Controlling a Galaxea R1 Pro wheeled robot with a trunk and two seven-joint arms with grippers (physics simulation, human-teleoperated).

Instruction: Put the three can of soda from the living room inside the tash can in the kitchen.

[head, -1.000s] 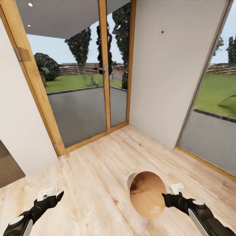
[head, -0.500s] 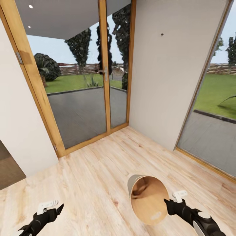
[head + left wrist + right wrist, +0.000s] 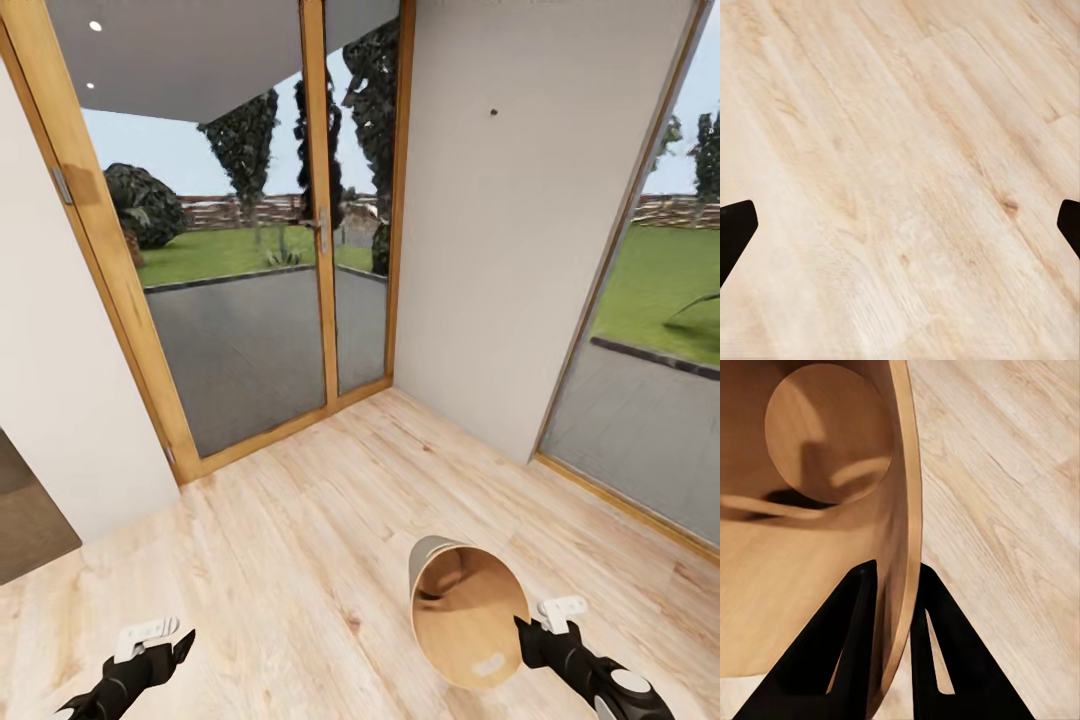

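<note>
Wide wood floor (image 3: 300, 560) spreads ahead of both arms, running out to the glass doors (image 3: 250, 260) in timber frames and the white wall (image 3: 500, 230) that makes the corner well beyond the grippers. Plenty of bare boards between the two arms. Now the tash can (image 3: 468, 615): tilted, copper mouth facing the camera, pale grey outside showing at its far edge, sitting right against the right gripper (image 3: 535, 632) on its inner side. From the wrist, the right gripper (image 3: 897, 585) has one finger inside the tash can (image 3: 817, 472) and one outside, pinched tight on the rim. The left gripper (image 3: 170, 645) hangs well apart over bare floor (image 3: 900, 180), fingers spread wide, holding nothing.
</note>
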